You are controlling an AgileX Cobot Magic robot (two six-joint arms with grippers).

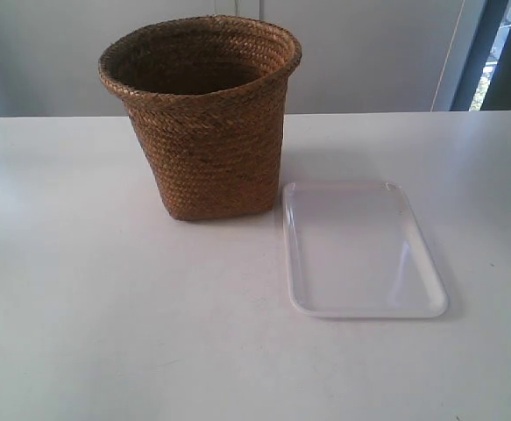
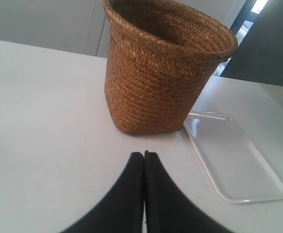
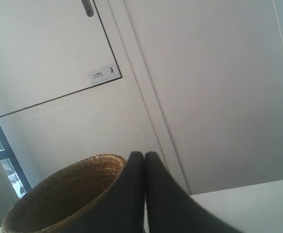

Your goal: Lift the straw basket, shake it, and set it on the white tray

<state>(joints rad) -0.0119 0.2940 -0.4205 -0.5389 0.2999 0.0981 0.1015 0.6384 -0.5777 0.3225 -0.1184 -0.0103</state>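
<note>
The straw basket stands upright on the white table, golden-brown and braided, with a flared round rim. The white tray lies flat right beside its base, at the exterior view's right, with nothing on it. Neither arm shows in the exterior view. In the left wrist view my left gripper is shut and holds nothing, its black tips a short way off the straw basket, with the white tray off to one side. My right gripper is shut too, with the straw basket's rim partly hidden behind it.
The white table spreads wide around both things. Behind it runs a pale wall, with a dark window strip at the exterior view's far right. In the right wrist view a wall panel carries a small sign.
</note>
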